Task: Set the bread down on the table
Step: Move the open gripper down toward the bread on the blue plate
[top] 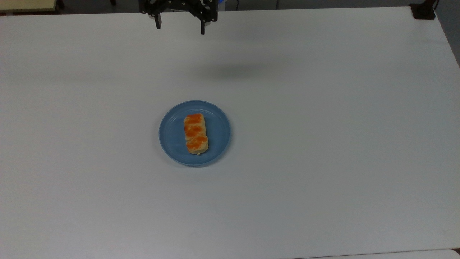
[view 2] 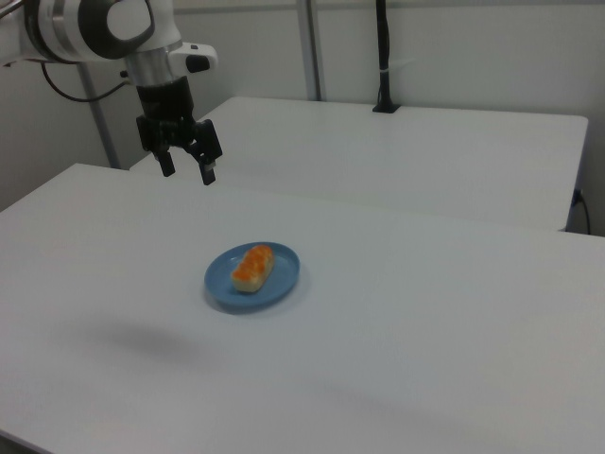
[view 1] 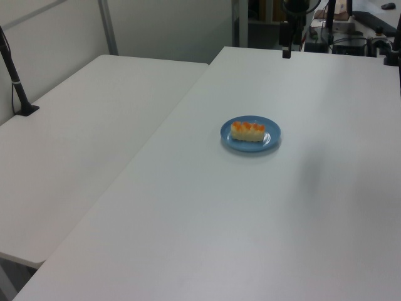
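The bread [top: 196, 133] [view 1: 248, 131] [view 2: 252, 267], a pale-tan roll with three orange glazed bumps, lies on a round blue plate [top: 219, 133] [view 1: 270, 139] [view 2: 284, 279] in the middle of the white table [top: 323, 144] [view 1: 326, 207] [view 2: 435, 322]. My gripper [top: 180, 28] [view 2: 189, 171] hangs high above the table's far edge in the top view, well apart from the plate. Its black fingers are spread open with nothing between them. In the left view a dark finger [view 1: 286, 44] hangs at the top, past the plate.
A second white table [view 1: 94, 125] [view 2: 406, 151] adjoins this one, carrying a black pole on a base [view 1: 19, 94] [view 2: 383, 66]. A dark block [top: 423, 10] sits at the top view's upper right corner. Bare tabletop surrounds the plate on all sides.
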